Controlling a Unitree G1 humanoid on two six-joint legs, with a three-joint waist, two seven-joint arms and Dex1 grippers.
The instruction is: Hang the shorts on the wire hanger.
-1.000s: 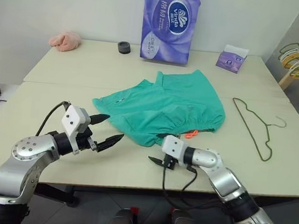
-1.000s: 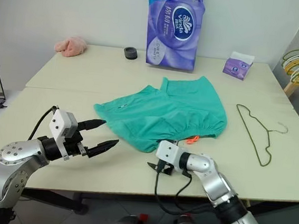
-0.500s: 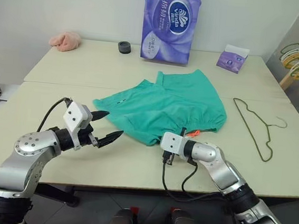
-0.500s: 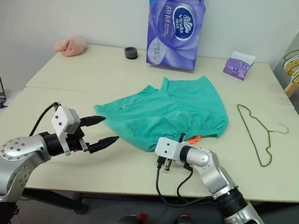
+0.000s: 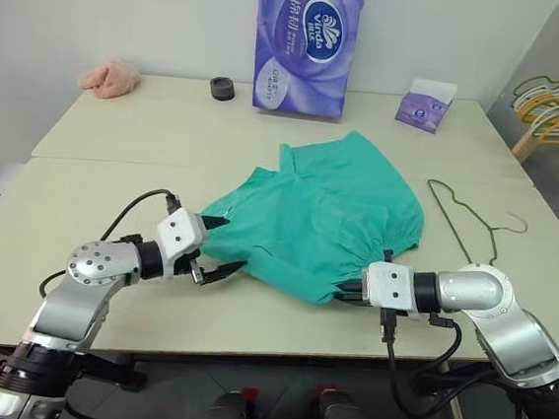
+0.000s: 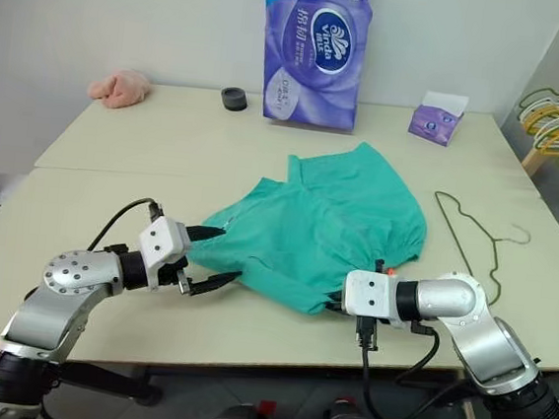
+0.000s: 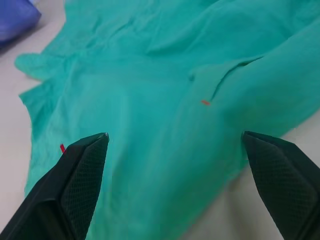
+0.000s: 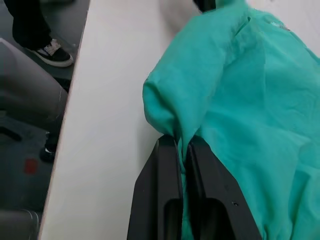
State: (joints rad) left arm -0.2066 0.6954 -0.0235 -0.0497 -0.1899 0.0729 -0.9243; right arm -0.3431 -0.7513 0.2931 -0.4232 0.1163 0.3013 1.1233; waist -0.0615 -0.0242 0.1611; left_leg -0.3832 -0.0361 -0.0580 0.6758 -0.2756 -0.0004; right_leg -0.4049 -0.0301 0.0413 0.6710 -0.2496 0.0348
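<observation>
Shorts (image 5: 328,224) dragged rightward across table (image 5: 118,135)

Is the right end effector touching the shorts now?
Touching. In the right wrist view, the right end effector is shut on a fold of the shorts; the fabric is pinched between its two black fingers.

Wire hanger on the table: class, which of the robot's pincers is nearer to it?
Right. The right pincer, shut on the shorts, sits on the side where the wire hanger lies; the open left pincer is across the shorts, farther away.
</observation>
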